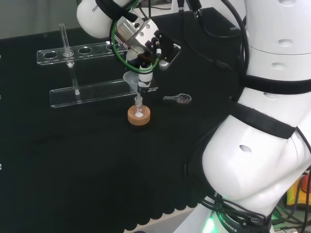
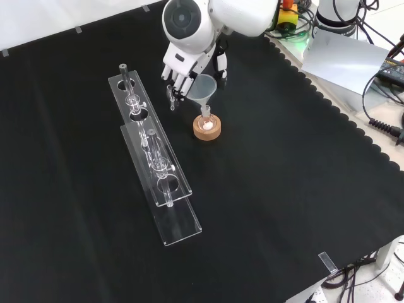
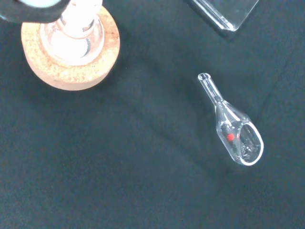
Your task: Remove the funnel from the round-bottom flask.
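In the front view the hand (image 2: pixel 183 71) comes down from the top with its fingers (image 2: pixel 177 83) curled and pointing downward at the wide rim of the clear funnel (image 2: pixel 203 86), a dark thumb (image 2: pixel 221 65) on the rim's opposite side; the fingers appear to close around the cone, though whether the pads actually touch the glass cannot be told. The funnel sits just below and between the fingertips, upright, its stem running down into the neck of the small round-bottom flask (image 2: pixel 205 117), so the funnel is still seated in the flask. The flask stands directly beneath the fingers in a cork ring (image 2: pixel 207 129) on the black cloth (image 2: pixel 284 189). In the head view the hand (image 1: pixel 146 46) hangs from the arm's white link, palm side turned down over the funnel (image 1: pixel 130 80) and the flask (image 1: pixel 139 108). To the fingers' left in the front view, close by, stands a clear test tube rack (image 2: pixel 151 158). A small glass weighing scoop (image 3: pixel 233 131) lies on the cloth a little apart from the cork ring (image 3: pixel 71 57) in the wrist view, clear of the hand.
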Available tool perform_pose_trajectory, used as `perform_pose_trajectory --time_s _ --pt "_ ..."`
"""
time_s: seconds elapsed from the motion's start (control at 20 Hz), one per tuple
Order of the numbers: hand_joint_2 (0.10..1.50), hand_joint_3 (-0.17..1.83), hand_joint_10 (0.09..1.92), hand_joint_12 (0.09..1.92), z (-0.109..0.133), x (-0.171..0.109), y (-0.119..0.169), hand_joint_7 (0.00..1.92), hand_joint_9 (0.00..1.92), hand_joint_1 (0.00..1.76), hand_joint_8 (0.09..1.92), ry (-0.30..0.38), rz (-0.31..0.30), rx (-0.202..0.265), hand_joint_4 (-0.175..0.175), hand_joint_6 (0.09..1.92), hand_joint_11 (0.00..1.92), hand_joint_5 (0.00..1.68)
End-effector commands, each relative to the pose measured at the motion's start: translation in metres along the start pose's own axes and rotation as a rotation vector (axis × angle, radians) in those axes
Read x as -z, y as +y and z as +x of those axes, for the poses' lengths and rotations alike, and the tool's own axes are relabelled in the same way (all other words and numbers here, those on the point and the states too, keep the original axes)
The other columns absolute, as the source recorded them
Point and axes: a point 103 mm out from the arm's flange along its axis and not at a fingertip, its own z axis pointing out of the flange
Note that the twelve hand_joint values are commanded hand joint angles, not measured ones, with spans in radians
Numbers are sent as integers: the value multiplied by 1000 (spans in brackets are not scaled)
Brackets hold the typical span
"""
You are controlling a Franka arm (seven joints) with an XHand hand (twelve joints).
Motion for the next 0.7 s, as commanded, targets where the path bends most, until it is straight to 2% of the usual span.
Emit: perform_pose_trajectory --time_s 0.05,0.5,0.7 --pt "780 291 557 1326 -8 10 -13 510 888 697 689 3 -5 -12 -4 114 492 570" --pt "767 319 554 1321 -35 39 -43 519 952 699 689 38 -48 -62 -6 165 491 584" --pt "745 365 549 1327 -48 48 -53 519 960 699 691 47 -61 -93 -6 304 489 528"
